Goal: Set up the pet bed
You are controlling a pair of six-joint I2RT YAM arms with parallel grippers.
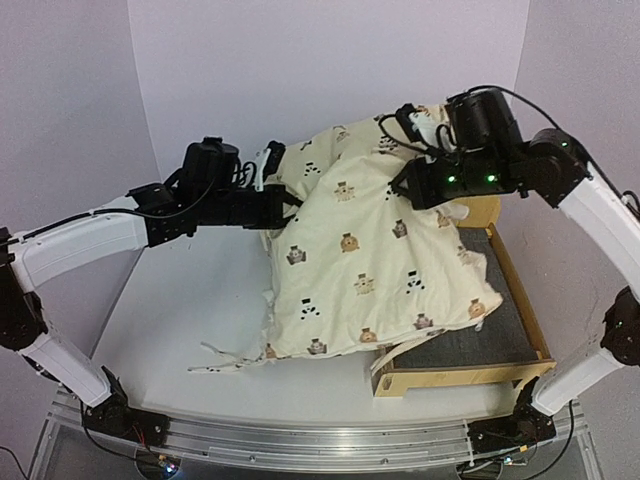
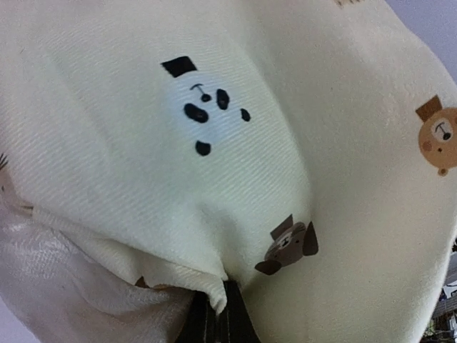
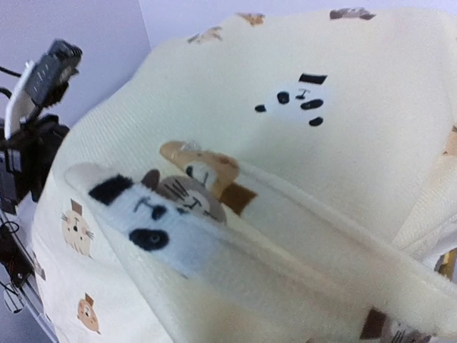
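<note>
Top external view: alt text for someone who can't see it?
Two hands hold up a cream animal-print cover: left hand at its left edge, right hand at its top. Its lower part overlaps the plywood pet bed, grey felt base showing at right.

1 pet bed (image 1: pixel 455 380), 1 cover (image 1: pixel 370 250) (animal-print)

Most of pet bed (image 1: pixel 452 379) headboard, left rail under cover (image 1: pixel 370 260); left gripper (image 2: pixel 216 326) mostly in view.

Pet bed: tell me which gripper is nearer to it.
Right. The right gripper hangs just above the far end of the bed, gripping the cover. The left gripper is off to the bed's left, across the cover, gripping its other side.
</note>
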